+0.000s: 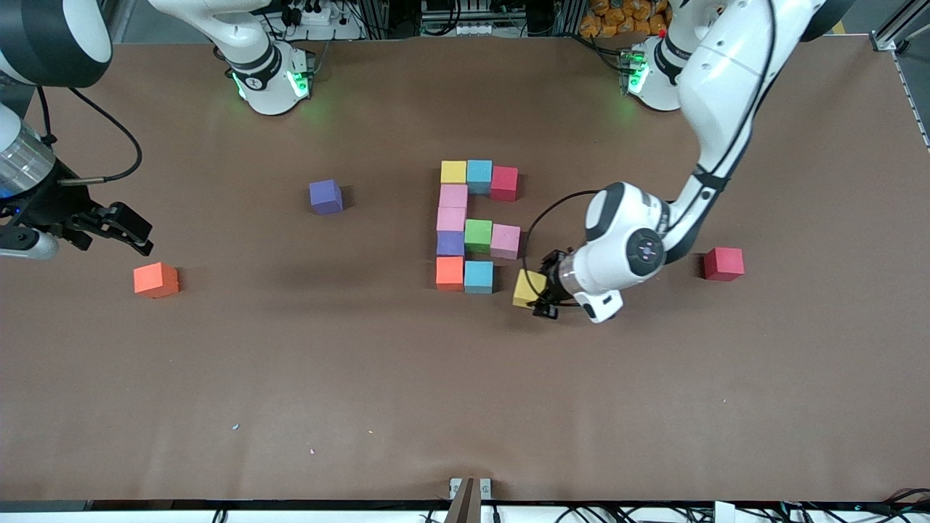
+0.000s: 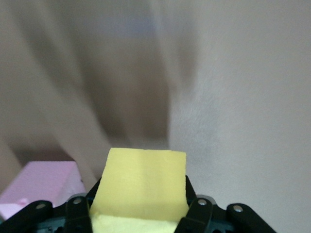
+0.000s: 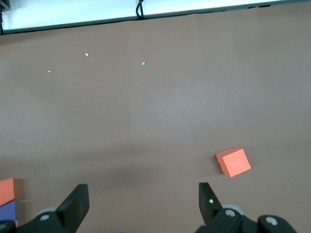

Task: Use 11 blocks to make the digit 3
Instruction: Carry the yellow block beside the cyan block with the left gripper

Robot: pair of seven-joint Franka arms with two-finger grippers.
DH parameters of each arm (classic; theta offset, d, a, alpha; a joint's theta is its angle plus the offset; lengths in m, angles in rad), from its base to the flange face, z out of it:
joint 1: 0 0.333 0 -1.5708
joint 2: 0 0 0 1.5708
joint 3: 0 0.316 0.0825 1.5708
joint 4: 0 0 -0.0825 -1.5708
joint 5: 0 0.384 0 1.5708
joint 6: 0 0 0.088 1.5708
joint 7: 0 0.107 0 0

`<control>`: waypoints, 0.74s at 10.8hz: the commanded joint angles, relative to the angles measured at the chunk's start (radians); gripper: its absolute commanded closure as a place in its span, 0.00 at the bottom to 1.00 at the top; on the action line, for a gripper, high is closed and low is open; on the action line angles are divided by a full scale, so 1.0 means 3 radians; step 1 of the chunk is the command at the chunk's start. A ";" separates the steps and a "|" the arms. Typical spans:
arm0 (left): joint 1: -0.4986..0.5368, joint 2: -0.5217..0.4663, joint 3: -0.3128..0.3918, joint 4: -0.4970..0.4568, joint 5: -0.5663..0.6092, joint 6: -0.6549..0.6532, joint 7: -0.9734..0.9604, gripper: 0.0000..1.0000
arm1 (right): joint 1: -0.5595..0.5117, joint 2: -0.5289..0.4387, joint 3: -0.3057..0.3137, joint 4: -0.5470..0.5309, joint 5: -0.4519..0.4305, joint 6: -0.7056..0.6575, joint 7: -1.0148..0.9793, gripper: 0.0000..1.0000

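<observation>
Ten blocks form a partial figure mid-table: a yellow block (image 1: pixel 453 171), light blue and red in the farthest row, two pink blocks (image 1: pixel 452 207) and a purple one down one side, green (image 1: pixel 478 235) and pink in the middle, and orange (image 1: pixel 449 272) and light blue (image 1: pixel 479 276) nearest the camera. My left gripper (image 1: pixel 536 296) (image 2: pixel 141 213) is shut on another yellow block (image 1: pixel 529 288) (image 2: pixel 141 184), just beside that light blue block with a small gap. My right gripper (image 1: pixel 134 234) (image 3: pixel 143 201) hangs open and holds nothing, over the table's right-arm end, above a loose orange block (image 1: pixel 155 280) (image 3: pixel 233 161).
A loose purple block (image 1: pixel 325 196) lies toward the right arm's end, level with the figure's farthest rows. A loose red block (image 1: pixel 723 263) lies toward the left arm's end. The left wrist view shows a pink block (image 2: pixel 41 187) of the figure close by.
</observation>
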 commanded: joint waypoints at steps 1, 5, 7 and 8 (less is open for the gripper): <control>-0.0094 0.0121 0.0014 0.0046 -0.0076 0.0202 -0.0223 0.79 | -0.0061 0.0030 0.0041 0.0082 0.0038 -0.0048 -0.0022 0.00; -0.0145 0.0193 0.0014 -0.0010 -0.0076 0.0402 -0.0475 0.79 | -0.0055 0.0030 0.0041 0.0093 0.0038 -0.0048 -0.0017 0.00; -0.0161 0.0183 0.0008 -0.0147 -0.0076 0.0545 -0.0475 0.79 | -0.0061 0.0030 0.0041 0.0098 0.0038 -0.0043 -0.0017 0.00; -0.0151 0.0162 0.0008 -0.0224 -0.0076 0.0611 -0.0475 0.80 | -0.0061 0.0030 0.0041 0.0098 0.0038 -0.0043 -0.0022 0.00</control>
